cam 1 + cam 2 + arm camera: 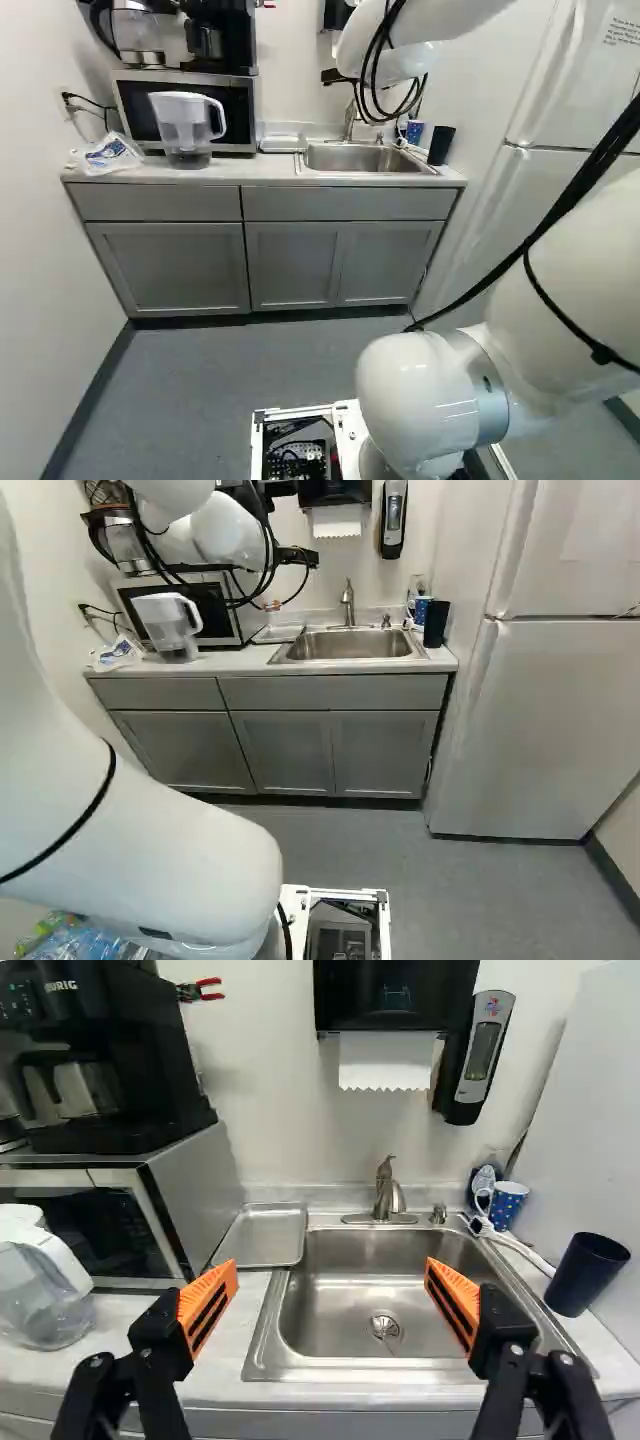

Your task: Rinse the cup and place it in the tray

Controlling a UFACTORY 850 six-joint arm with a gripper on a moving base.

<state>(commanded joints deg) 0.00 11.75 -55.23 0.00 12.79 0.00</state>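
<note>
In the right base view the gripper [292,580] hangs in front of the wall, higher than the counter. The wrist view shows the gripper [330,1305] open, its orange pads wide apart with nothing held. Beyond and between the fingers lies the steel sink [350,1335]. A dark, tapered cup [587,1273] stands on the counter beside the sink, past the finger on the fridge side. Behind it is a blue cup with white dots [507,1205], a white cord beside it. On the sink's other side a shallow metal tray [263,1235] rests near the microwave.
A faucet [386,1190] rises behind the sink, below a paper towel dispenser [395,1000] and a soap dispenser [484,1052]. The microwave [240,105] carries a coffee machine [100,1055]; a clear pitcher [185,125] and a plastic bag [108,153] stand nearby. A fridge [530,720] borders the counter.
</note>
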